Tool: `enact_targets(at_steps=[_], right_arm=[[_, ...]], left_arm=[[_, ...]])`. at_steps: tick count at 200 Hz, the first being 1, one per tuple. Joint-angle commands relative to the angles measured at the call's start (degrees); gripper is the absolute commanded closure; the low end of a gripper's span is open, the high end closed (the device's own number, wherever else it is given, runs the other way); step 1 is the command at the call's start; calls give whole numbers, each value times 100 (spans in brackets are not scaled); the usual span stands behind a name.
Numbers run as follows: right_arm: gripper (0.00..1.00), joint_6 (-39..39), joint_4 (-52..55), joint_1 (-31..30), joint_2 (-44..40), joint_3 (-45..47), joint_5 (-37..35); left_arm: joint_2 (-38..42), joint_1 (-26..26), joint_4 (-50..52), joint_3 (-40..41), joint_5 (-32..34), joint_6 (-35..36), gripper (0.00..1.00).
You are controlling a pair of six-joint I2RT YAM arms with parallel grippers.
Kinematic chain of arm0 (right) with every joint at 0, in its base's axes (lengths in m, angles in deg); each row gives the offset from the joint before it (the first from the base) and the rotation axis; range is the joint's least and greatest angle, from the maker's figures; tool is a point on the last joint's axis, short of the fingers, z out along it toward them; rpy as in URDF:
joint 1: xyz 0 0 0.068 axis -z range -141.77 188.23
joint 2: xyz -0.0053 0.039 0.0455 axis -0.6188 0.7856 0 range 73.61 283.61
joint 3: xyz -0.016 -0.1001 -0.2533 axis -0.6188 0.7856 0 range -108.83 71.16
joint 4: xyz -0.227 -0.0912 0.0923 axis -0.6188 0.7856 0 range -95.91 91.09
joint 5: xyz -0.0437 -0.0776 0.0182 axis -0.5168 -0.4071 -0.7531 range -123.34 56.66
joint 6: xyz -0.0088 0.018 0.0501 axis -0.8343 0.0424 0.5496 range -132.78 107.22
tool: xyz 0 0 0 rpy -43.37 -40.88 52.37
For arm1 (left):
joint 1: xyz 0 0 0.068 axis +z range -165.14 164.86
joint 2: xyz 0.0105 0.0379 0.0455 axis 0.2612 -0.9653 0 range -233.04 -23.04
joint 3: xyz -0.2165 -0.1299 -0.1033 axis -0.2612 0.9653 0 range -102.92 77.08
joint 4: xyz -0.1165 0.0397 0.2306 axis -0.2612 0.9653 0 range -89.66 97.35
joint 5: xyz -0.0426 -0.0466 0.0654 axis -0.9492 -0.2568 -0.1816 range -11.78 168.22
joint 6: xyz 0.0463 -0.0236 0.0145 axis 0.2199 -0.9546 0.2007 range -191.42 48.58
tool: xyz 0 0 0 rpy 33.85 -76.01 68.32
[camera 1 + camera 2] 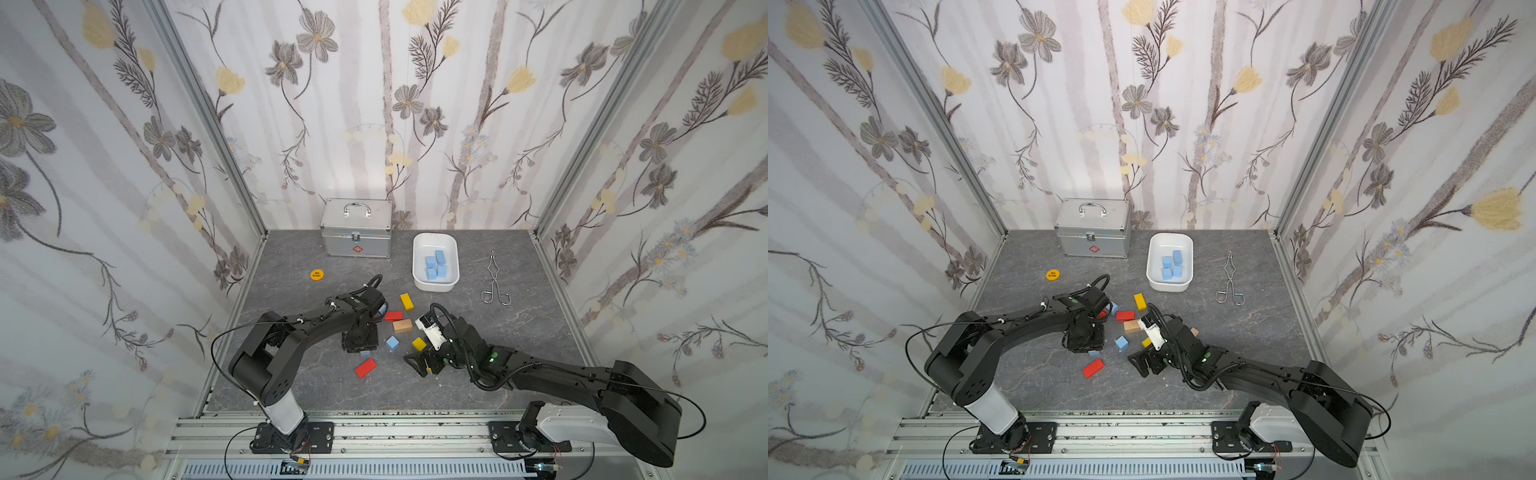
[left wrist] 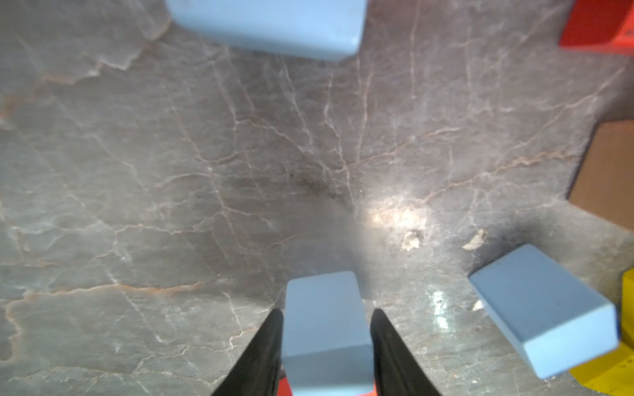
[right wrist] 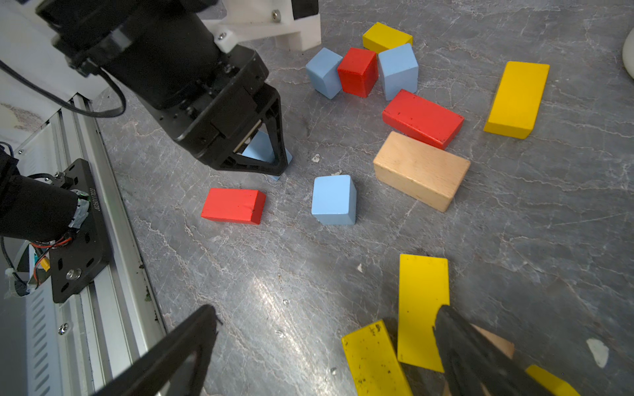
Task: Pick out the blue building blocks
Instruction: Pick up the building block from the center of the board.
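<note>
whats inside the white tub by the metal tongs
About four light-blue blocks lie bunched together on the floor of the white tub, one standing taller than the rest. Whether another block hides beneath or behind them cannot be seen from above.

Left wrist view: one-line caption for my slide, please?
Left gripper shut on a blue block on the grey tabletop, two more blue blocks nearby.

Both top views are bright with soft, even light, and the walls point(image 1: 104, 166) bow at the edges; faint shadows lie on the table point(image 1: 519, 332) under the arms point(image 1: 316, 324); the left wrist view shows white glare on the table, and the blue block point(image 2: 326, 325) nearest the lens blurs; the right wrist view darkens toward its corners.
</note>
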Motion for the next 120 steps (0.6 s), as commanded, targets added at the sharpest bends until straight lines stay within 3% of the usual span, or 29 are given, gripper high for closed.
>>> enact_targets(at_steps=[1, 120], right_arm=[[0, -68, -95, -18, 38, -58, -44], [0, -195, -154, -30, 2, -55, 177]], left_arm=[[-49, 3, 27, -26, 24, -26, 55], [-220, 11, 14, -81, 116, 15, 70]])
